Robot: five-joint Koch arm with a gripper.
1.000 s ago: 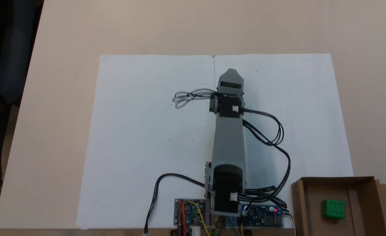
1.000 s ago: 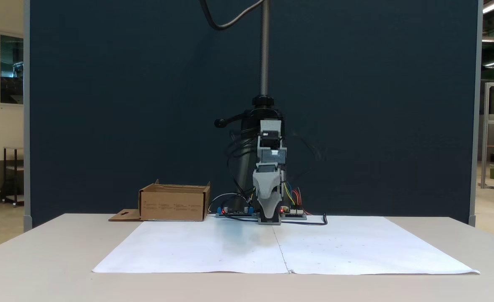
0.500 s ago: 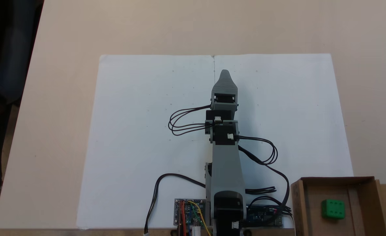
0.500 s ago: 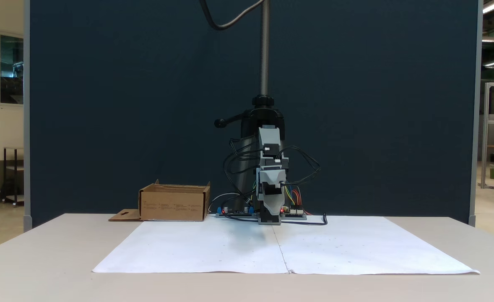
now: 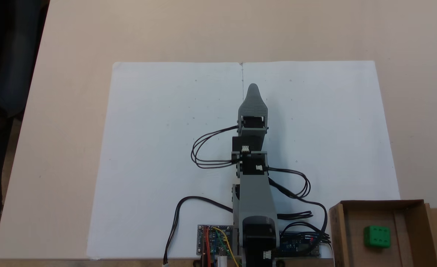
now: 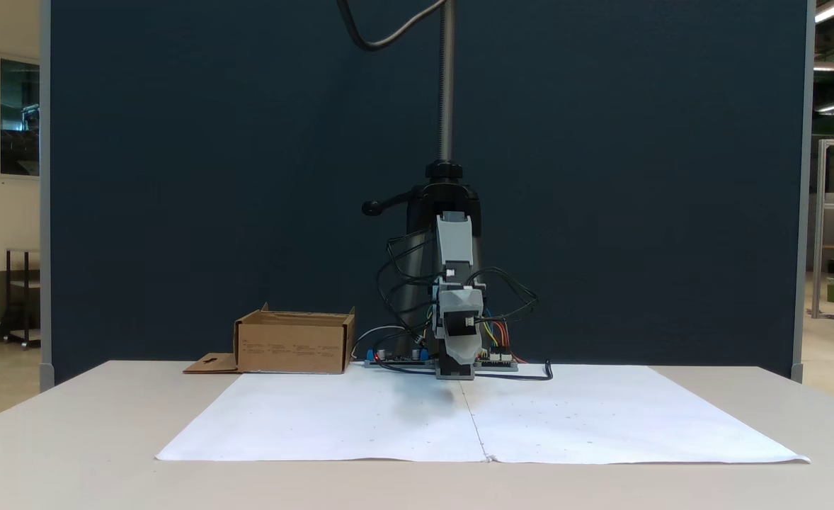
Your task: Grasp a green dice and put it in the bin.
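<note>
Table [image 5: 74,44] carried two white paper sheets [image 5: 159,148] laid edge to edge, with the grey arm [image 5: 255,193] stretched out along their seam and black cables looping to both sides. The bin [image 5: 407,205] sat beside the arm's base, well apart from the gripper [image 5: 253,87] (one tapered tip visible from above, jaws stacked, so open or closed could not be told). The green dice [image 5: 377,236] lay on the bin floor, six-pip face up.

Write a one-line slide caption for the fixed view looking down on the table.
Green dice lies inside the cardboard bin while the arm's gripper points out over the white paper.
</note>
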